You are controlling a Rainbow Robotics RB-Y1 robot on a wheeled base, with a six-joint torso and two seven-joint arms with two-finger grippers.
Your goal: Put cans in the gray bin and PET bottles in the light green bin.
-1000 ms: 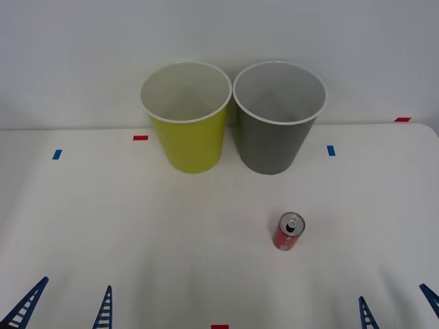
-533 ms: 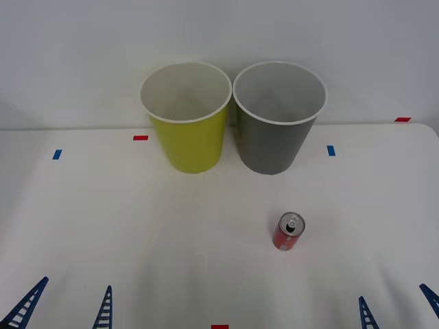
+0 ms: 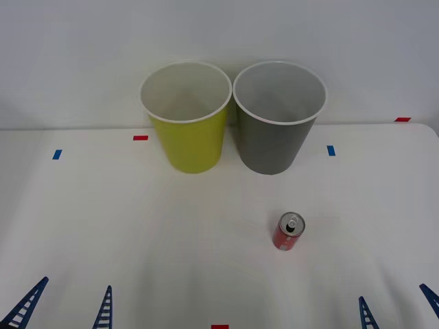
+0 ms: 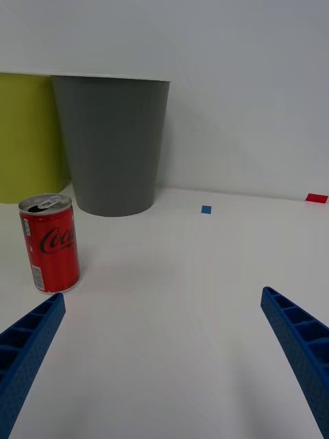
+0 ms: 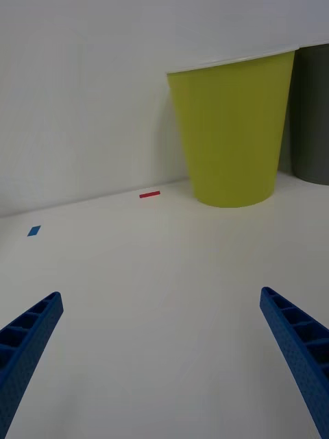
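- Nothing has moved vs earlier frames; can, bins, grippers unchanged.
- Red can [image 3: 289, 232] upright on white table [image 3: 137, 233], approx 6 o'clock of gray bin [image 3: 278, 120], well apart.
- Light green bin [image 3: 186, 120] just beside gray bin, at its 9 o'clock.
- Left gripper [image 3: 65, 305] at 7 o'clock edge, jaws apart, holding nothing.
- Right gripper [image 3: 398, 305] at 5 o'clock edge, jaws apart, holding nothing.

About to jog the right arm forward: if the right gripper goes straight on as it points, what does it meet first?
Probably nothing soon. The right gripper is open and aimed at bare white table; the small red drink can stands off to one side by one finger, and the dark gray plastic bin beyond it. The far wall comes first, though depth is unclear.
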